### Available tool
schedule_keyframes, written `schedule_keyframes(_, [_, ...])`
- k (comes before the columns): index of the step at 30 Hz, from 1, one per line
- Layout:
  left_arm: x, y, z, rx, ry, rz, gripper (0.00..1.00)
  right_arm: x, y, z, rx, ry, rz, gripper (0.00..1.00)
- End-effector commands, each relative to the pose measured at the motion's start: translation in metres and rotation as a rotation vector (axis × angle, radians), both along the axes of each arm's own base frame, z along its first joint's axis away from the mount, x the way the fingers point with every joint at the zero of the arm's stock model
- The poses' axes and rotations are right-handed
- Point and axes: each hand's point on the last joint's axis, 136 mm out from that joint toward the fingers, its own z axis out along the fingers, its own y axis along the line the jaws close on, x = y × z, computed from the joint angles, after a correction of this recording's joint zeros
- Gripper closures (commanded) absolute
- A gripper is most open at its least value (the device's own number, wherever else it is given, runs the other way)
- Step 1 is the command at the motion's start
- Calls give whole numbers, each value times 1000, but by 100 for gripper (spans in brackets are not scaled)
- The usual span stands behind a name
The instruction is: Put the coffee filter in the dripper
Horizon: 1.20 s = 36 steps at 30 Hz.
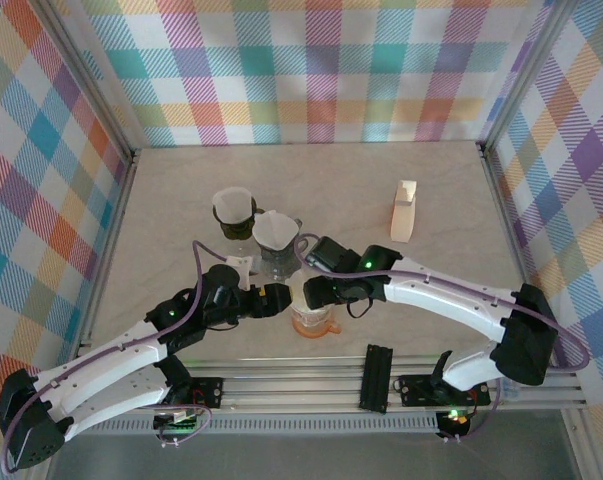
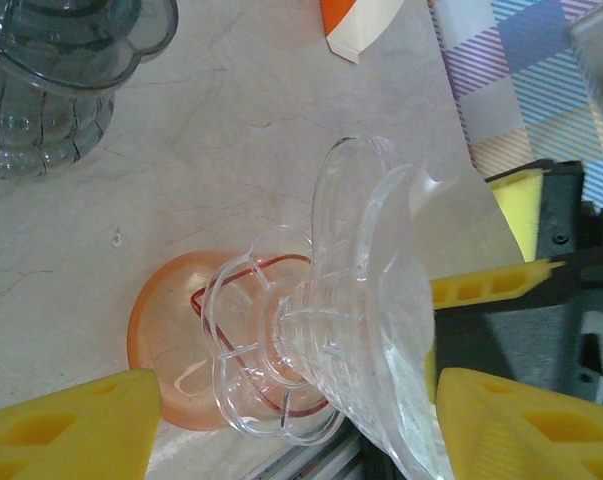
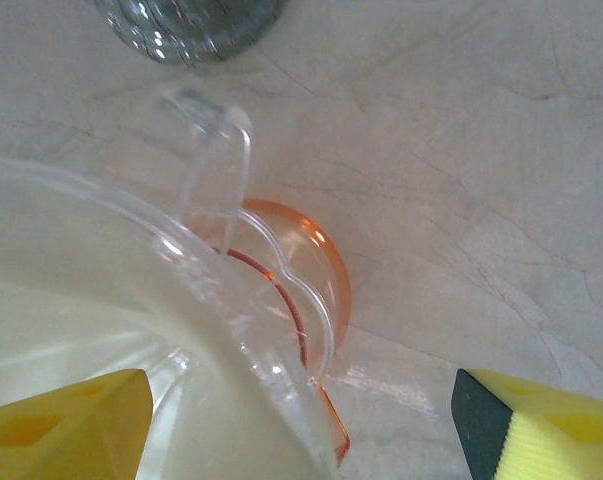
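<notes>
A clear plastic dripper [image 1: 315, 316] stands on a round orange base [image 2: 166, 330] near the table's front edge. The white coffee filter [image 3: 91, 340] lies inside its cone and shows through the wall [image 2: 461, 235]. My left gripper [image 2: 301, 430] is open, its yellow fingers [image 2: 71, 420] standing wide to either side of the dripper's upper part. My right gripper [image 3: 301, 430] is open too and straddles the rim: one finger [image 3: 61, 425] is over the filter inside the cone, the other is outside above the table. Both grippers meet at the dripper, left [image 1: 279, 300] and right [image 1: 312, 293].
A dark green and a grey dripper [image 1: 233, 216] [image 1: 277, 242] with white filters in them stand just behind. One of them shows at the corner [image 2: 61, 70] and at the upper edge [image 3: 191, 25]. A white upright stand [image 1: 405, 211] is at the back right. The table's front rail [image 1: 381, 378] is close.
</notes>
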Motion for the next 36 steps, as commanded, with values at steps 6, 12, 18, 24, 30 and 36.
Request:
schedule_keyframes(6, [6, 0, 8, -21, -21, 19, 27, -2, -2, -24, -60, 46, 0, 21])
schedule_keyframes(12, [8, -3, 11, -33, -29, 18, 24, -2, -5, -29, -81, 43, -4, 21])
schedule_keyframes(18, [12, -8, 9, -29, -27, 14, 20, -2, -7, -31, -92, 42, -6, 21])
schedule_keyframes(24, [16, -8, 6, -11, -27, 29, 22, -1, -8, -33, -102, 42, -5, 21])
schedule_keyframes(30, [16, -6, 1, 4, -16, 34, 29, -1, -8, -35, -112, 40, -6, 21])
schedule_keyframes(36, [13, -4, -2, 11, -8, 29, 33, 0, -6, -28, -91, 29, -11, 21])
